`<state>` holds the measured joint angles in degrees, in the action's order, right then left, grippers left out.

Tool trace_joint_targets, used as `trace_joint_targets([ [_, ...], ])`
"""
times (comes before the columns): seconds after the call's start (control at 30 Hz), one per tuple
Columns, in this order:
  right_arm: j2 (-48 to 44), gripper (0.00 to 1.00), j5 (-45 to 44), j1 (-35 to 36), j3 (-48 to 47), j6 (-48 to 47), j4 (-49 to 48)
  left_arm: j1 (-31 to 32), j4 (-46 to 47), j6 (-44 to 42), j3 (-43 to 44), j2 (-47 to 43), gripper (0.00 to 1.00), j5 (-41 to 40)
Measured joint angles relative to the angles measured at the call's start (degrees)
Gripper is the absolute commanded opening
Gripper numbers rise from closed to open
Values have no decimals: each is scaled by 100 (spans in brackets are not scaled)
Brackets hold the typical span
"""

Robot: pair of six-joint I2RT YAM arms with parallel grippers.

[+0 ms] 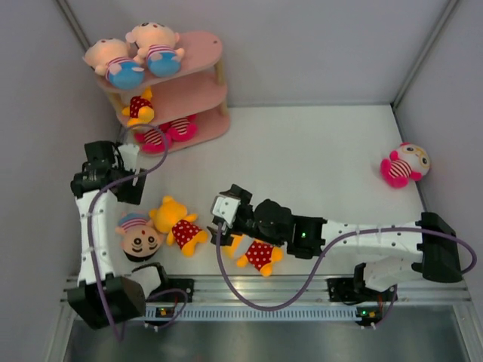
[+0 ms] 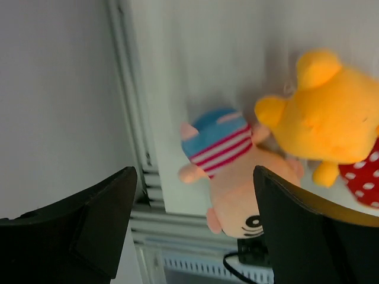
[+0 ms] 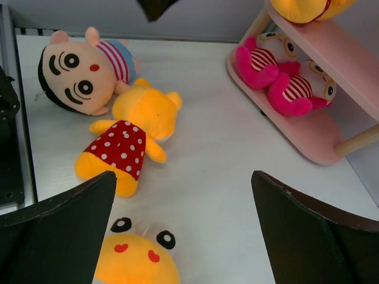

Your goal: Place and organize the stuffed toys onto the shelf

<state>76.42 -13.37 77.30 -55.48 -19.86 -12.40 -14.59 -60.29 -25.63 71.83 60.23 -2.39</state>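
Observation:
The pink shelf [image 1: 202, 96] stands at the back left. Two boy dolls [image 1: 113, 62] lie on its top tier, a yellow bear [image 1: 139, 108] on the middle tier, and pink dolls [image 1: 167, 132] on the bottom tier. On the table a boy doll [image 1: 138, 237] and a yellow bear [image 1: 178, 225] lie side by side. My left gripper [image 1: 130, 192] is open just above and behind them [image 2: 195, 225]. My right gripper [image 1: 220, 222] is open over a second yellow bear [image 1: 259, 255], whose face [image 3: 139, 257] shows between the fingers. A pink doll [image 1: 404, 164] lies far right.
Grey walls close in the table on the left, back and right. The aluminium rail [image 1: 256, 309] runs along the near edge, close in front of the boy doll's head [image 2: 243, 201]. A purple cable loops from each arm.

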Motion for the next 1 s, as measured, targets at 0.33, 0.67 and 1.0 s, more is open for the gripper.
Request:
trace_joint_targets([
  [0.33,39,98,-286,369,0,2,254,-2667,-131,-1134,-962,1797,78,979],
  [0.67,704,98,-466,431,-153,-155,487,-2973,-162,-1368,-1078,2767,74,2063],
  [1.0,769,99,-708,542,-208,-358,474,-3053,-184,-1449,-1014,3101,0,3042],
])
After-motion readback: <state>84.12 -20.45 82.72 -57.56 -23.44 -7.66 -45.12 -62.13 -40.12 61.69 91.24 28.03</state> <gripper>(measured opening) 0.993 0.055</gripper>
